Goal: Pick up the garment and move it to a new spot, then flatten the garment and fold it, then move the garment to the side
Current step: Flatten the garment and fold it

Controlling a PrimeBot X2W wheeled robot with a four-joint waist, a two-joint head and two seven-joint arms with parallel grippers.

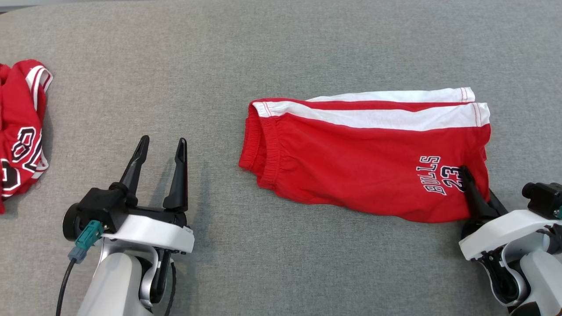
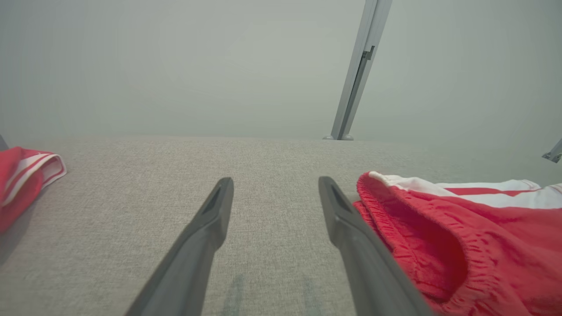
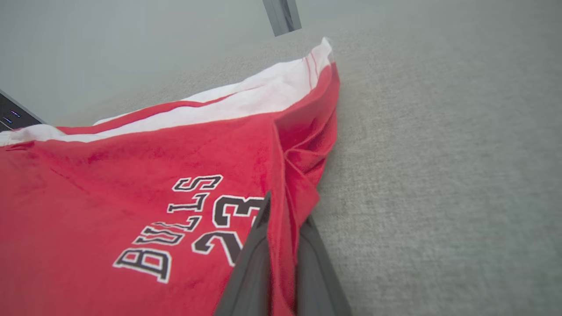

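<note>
At the shorts (image 1: pixel 364 166) near corner — right fingers (image 1: pixel 473 193) pinched on the hem | left fingers (image 1: pixel 179 175) spread wide, pointing forward

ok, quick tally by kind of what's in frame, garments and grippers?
Folded red shorts: 1
Crumpled red garment, far left: 1
Grippers: 2 (left gripper open, right gripper shut on the shorts' edge)
Total: 4

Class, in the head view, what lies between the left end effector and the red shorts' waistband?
Bare grey surface, seen in the head view between the left end effector and the shorts.
</note>
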